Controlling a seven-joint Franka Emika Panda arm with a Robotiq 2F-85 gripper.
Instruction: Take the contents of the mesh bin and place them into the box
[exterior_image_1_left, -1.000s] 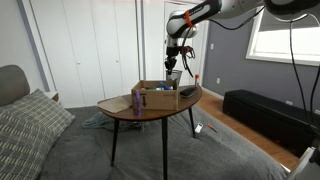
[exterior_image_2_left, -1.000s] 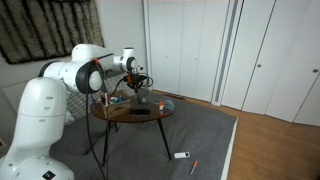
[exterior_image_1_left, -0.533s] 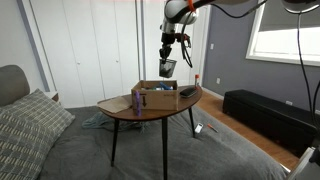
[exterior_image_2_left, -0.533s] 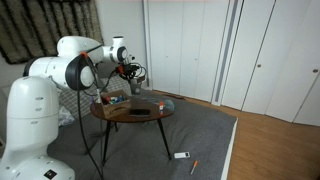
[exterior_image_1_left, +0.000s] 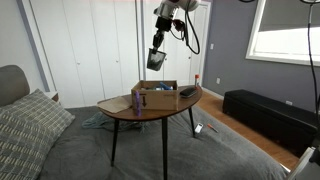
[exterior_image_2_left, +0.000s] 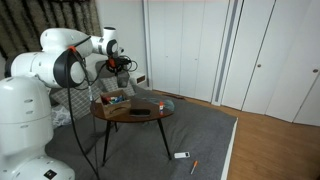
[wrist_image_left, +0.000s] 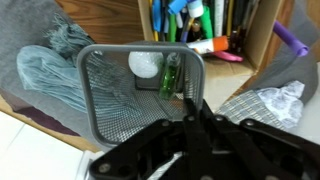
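Note:
My gripper (exterior_image_1_left: 160, 44) is shut on the rim of the dark wire-mesh bin (exterior_image_1_left: 156, 59) and holds it tilted in the air, high above the brown cardboard box (exterior_image_1_left: 156, 97) on the round wooden table (exterior_image_1_left: 150, 112). In the wrist view my gripper (wrist_image_left: 190, 104) pinches the mesh bin's (wrist_image_left: 108, 105) right wall. A white ball (wrist_image_left: 143, 64) and a green item (wrist_image_left: 171, 75) lie inside it. The box (wrist_image_left: 262, 42) shows beyond, holding several coloured markers (wrist_image_left: 205, 18). My gripper (exterior_image_2_left: 120, 64) and the box (exterior_image_2_left: 117, 98) also show in an exterior view.
A small purple cylinder (exterior_image_1_left: 137, 100) stands by the box at the table's edge. A dark object (exterior_image_1_left: 187, 92) lies on the table beside the box. A grey couch with a plaid pillow (exterior_image_1_left: 25, 125) and a dark bench (exterior_image_1_left: 265, 115) flank the table.
My gripper has lifted the mesh bin well upward from the table beside the box and moved it sideways; the bin now hangs tilted.

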